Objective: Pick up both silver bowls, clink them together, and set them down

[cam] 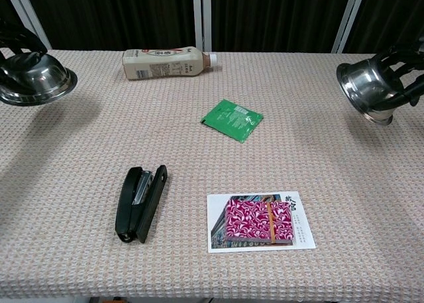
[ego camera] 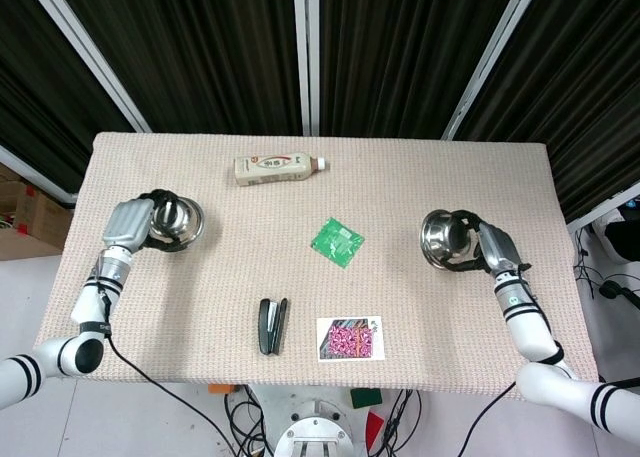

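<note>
My left hand (ego camera: 132, 224) grips one silver bowl (ego camera: 177, 222) at the table's left side. In the chest view this bowl (cam: 33, 77) shows its domed outside upward, with dark fingers (cam: 16, 36) over its top, and it seems to hang just above the cloth. My right hand (ego camera: 492, 249) holds the other silver bowl (ego camera: 443, 239) near the right side. There the bowl (cam: 366, 89) is tilted with its mouth facing left, clear of the cloth, fingers (cam: 405, 77) wrapped round its back. The two bowls are far apart.
A beige bottle (ego camera: 280, 166) lies on its side at the back centre. A green packet (ego camera: 337, 242) lies mid-table. Near the front edge are a black stapler (ego camera: 272, 325) and a pink patterned card (ego camera: 350, 338). The table is covered by a beige cloth (ego camera: 430, 177).
</note>
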Robot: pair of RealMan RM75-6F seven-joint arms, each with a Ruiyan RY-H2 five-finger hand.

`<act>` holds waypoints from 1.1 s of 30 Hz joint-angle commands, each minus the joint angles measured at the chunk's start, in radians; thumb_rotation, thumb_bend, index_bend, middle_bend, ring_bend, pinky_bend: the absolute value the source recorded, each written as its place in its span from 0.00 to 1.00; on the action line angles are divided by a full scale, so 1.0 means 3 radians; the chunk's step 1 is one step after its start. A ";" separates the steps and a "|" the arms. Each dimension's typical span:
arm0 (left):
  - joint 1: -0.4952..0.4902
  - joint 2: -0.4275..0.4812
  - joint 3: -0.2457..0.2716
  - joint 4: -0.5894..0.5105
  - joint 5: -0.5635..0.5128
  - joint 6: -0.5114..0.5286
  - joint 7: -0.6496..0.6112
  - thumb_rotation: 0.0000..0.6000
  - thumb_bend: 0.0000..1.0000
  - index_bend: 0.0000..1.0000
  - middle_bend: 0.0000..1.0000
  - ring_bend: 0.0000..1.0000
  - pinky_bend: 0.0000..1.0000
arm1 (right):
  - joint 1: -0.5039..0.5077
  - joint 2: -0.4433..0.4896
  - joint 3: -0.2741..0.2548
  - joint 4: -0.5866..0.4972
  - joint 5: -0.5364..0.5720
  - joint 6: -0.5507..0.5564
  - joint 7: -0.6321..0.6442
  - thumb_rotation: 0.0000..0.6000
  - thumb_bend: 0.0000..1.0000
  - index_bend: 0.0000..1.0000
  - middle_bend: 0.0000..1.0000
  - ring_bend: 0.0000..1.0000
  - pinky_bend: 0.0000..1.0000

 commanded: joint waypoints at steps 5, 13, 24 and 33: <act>-0.0022 0.0073 -0.0003 -0.0110 0.0012 -0.0185 -0.0118 1.00 0.07 0.00 0.02 0.10 0.31 | 0.0196 -0.0045 -0.0043 -0.0175 0.0549 0.0121 -0.0658 1.00 0.06 0.03 0.05 0.02 0.20; 0.0019 0.0024 0.0001 -0.0085 0.0165 -0.0091 -0.0200 1.00 0.02 0.00 0.00 0.00 0.18 | 0.0106 0.0015 -0.0024 -0.0266 0.0499 0.0179 -0.0585 1.00 0.00 0.00 0.00 0.00 0.05; 0.0466 0.0018 -0.0116 -0.0416 0.0257 0.0908 -0.0315 0.80 0.00 0.00 0.00 0.00 0.16 | -0.0294 0.0067 -0.0118 -0.0594 -0.0163 0.0856 -0.0357 1.00 0.00 0.00 0.00 0.00 0.01; 0.1234 -0.0158 0.0329 -0.0826 0.0796 0.2197 0.0031 0.74 0.00 0.00 0.00 0.00 0.16 | -0.0912 -0.0314 -0.0701 -0.0285 -0.1297 0.1962 -0.0626 1.00 0.00 0.00 0.00 0.00 0.00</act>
